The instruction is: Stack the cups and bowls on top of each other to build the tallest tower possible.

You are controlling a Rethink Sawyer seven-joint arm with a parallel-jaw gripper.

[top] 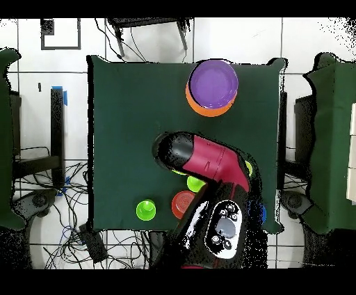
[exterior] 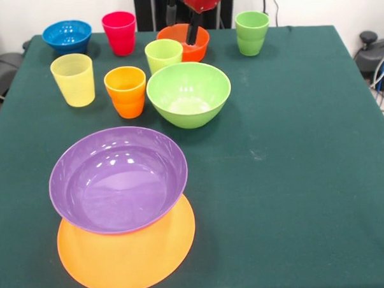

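The wide purple bowl (exterior: pixel 117 179) sits upright on the very large orange plate (exterior: pixel 127 261) at the table's near side; both also show in the overhead view, the purple bowl (top: pixel 214 82) and the orange plate (top: pixel 198 106). The lime green bowl (exterior: pixel 188 93) stands mid-table. Behind it stand the orange cup (exterior: pixel 125 91), yellow cup (exterior: pixel 72 79), lime cup (exterior: pixel 163 54), red cup (exterior: pixel 119 32), green cup (exterior: pixel 251 33), blue bowl (exterior: pixel 67 36) and small orange-red bowl (exterior: pixel 200 45). My gripper (exterior: pixel 191 33) is above the orange-red bowl.
The red arm (top: pixel 215 163) covers the table's middle in the overhead view. There the green cup (top: pixel 145 209), the orange-red bowl (top: pixel 182 202) and the lime cup (top: pixel 195 184) show beside it. Dark green cloth (exterior: pixel 294 146) covers the table.
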